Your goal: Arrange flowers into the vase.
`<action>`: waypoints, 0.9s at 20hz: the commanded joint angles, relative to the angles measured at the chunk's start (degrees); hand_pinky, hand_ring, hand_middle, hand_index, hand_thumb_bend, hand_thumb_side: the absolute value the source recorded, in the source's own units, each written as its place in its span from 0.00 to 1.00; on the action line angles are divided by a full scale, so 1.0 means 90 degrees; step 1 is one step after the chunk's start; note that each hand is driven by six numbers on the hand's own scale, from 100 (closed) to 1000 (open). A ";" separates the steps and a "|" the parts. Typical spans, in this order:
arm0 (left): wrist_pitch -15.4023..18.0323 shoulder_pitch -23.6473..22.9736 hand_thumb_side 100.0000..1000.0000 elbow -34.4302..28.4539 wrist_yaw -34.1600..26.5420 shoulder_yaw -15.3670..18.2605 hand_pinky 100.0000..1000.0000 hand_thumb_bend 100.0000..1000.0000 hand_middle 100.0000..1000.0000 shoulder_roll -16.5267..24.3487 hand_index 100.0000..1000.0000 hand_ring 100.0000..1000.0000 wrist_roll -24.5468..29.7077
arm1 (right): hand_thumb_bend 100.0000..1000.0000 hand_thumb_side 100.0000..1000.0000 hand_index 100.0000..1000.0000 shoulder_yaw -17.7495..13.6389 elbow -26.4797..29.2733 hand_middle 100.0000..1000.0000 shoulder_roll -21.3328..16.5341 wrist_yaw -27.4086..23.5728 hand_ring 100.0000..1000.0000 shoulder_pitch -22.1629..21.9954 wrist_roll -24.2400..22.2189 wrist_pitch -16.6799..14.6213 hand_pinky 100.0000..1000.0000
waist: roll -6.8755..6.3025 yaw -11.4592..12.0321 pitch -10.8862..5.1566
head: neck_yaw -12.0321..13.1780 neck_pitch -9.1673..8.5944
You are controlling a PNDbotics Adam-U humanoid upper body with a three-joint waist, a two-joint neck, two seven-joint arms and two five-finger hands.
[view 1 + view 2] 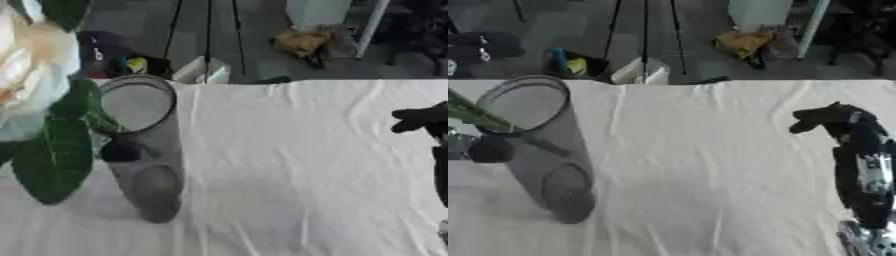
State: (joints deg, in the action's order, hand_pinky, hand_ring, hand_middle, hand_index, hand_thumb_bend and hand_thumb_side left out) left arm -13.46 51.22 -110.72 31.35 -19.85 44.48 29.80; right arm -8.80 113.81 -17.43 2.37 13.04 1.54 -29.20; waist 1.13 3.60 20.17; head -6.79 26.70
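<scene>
The vase (540, 150), a tall clear grey-tinted cylinder, stands upright on the white cloth (710, 165) at about nine o'clock from the table's middle, its round mouth toward the far edge and its base nearer the camera. In the left eye view a large white flower (31, 70) with broad dark green leaves (52, 160) fills the nine-to-eleven o'clock side of the picture, very close to the camera and just beside the vase's rim. In the right eye view only thin green stems (474, 117) show, crossing at the vase's mouth at ten o'clock; whether they are inside the mouth or in front of it cannot be told.

The left hand (487, 149) shows only as a dark rounded tip with a bit of silver behind it, pressed against the vase's wall at nine o'clock. Whether its fingers are curled round anything cannot be told.

The right hand (829, 117) is at three o'clock, well apart from the vase, above the cloth. Its black fingers point left and grasp nothing, and the black and silver forearm (868, 175) runs back toward five o'clock.

Beyond the table's far edge, at twelve o'clock, lies a grey floor with a yellow bundle (741, 42) and dark stand legs (645, 35)
</scene>
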 commanded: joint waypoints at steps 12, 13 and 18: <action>-0.0002 -0.0163 1.00 -0.0176 -0.0098 0.0269 0.87 0.94 0.98 0.0351 1.00 0.91 -0.0151 | 0.00 1.00 0.63 -0.0045 0.0087 0.42 -0.0059 0.0032 0.47 0.0014 0.0012 -0.0002 0.65 | -0.0045 0.0028 -0.0028 | -0.0045 -0.0087; 0.0006 -0.0159 1.00 -0.0183 -0.0120 0.0270 0.88 0.94 0.98 0.0349 1.00 0.91 -0.0174 | 0.00 1.00 0.63 -0.0045 0.0087 0.42 -0.0058 0.0034 0.47 0.0013 0.0011 -0.0005 0.65 | -0.0042 0.0026 -0.0026 | -0.0043 -0.0088; 0.0031 -0.0155 1.00 -0.0225 -0.0218 0.0289 0.87 0.93 0.97 0.0347 1.00 0.90 -0.0318 | 0.00 1.00 0.63 -0.0041 0.0087 0.42 -0.0057 0.0042 0.47 0.0010 0.0004 -0.0011 0.65 | -0.0042 0.0027 -0.0016 | -0.0042 -0.0081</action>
State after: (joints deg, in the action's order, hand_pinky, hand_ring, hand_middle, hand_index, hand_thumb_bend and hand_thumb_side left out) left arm -13.22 49.15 -111.87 29.78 -18.79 45.87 27.51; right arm -8.81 113.81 -17.39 2.38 13.02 1.57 -29.23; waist 1.13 3.85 20.17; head -7.12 26.62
